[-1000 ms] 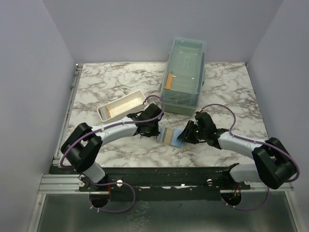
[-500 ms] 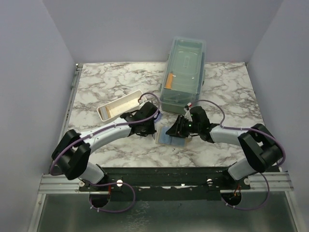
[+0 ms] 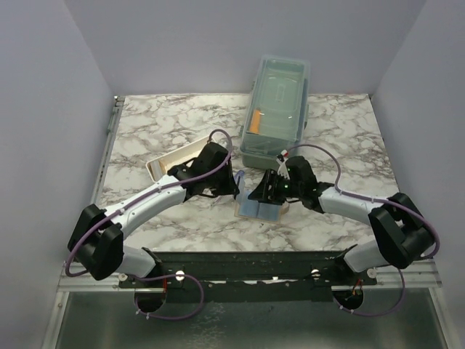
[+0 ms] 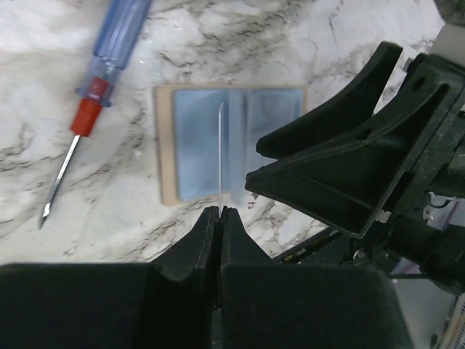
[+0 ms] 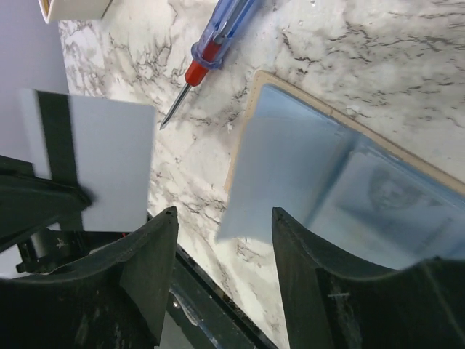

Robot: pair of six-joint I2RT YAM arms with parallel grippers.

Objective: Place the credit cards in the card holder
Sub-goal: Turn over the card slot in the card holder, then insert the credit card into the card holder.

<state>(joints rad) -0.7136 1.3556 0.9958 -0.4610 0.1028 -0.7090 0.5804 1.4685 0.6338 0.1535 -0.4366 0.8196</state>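
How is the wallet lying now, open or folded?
The wallet is open: both blue-lined halves face up, tan border showing around them.

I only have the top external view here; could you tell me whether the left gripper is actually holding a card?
Observer: Yes. The left gripper is shut on a card, held on edge over the open wallet.
Operator: Thank you. Is the right gripper gripping the wallet?
Observer: No. The right gripper is open, poised over the wallet's blue lining.
Operator: Is anything else lying nearby?
Observer: A screwdriver lies beside the wallet, not touching it.
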